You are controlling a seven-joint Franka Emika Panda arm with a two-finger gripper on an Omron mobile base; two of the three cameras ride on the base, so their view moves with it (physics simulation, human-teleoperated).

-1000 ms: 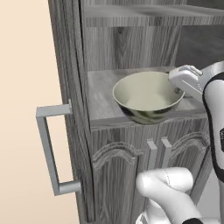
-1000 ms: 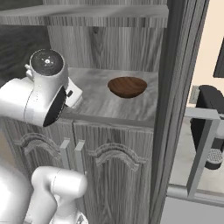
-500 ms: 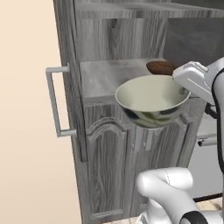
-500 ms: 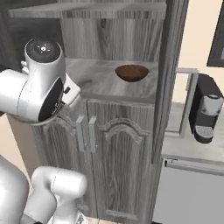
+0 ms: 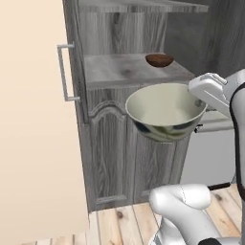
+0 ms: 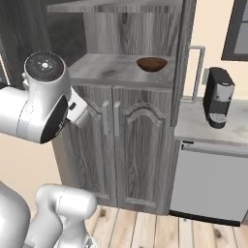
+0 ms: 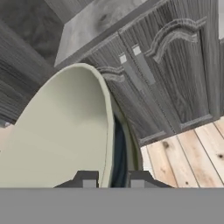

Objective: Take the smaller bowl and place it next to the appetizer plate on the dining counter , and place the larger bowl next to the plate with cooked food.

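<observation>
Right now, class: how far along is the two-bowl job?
Done: nothing is placed yet. In hand: the gripper pinches the rim of the larger bowl, carried clear of the cabinet. Left: set it by the cooked-food plate, then fetch the smaller bowl, which sits on the cabinet shelf, for the appetizer plate.

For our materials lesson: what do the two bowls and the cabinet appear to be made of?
Larger bowl: likely glazed ceramic, with a smooth cream inside and a mottled dark outside. Smaller bowl: probably wood, plain matte dark brown. Cabinet: grey wood, with visible grain.

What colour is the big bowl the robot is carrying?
The big bowl is cream inside, dark mottled olive outside; left base view shows it best.
</observation>
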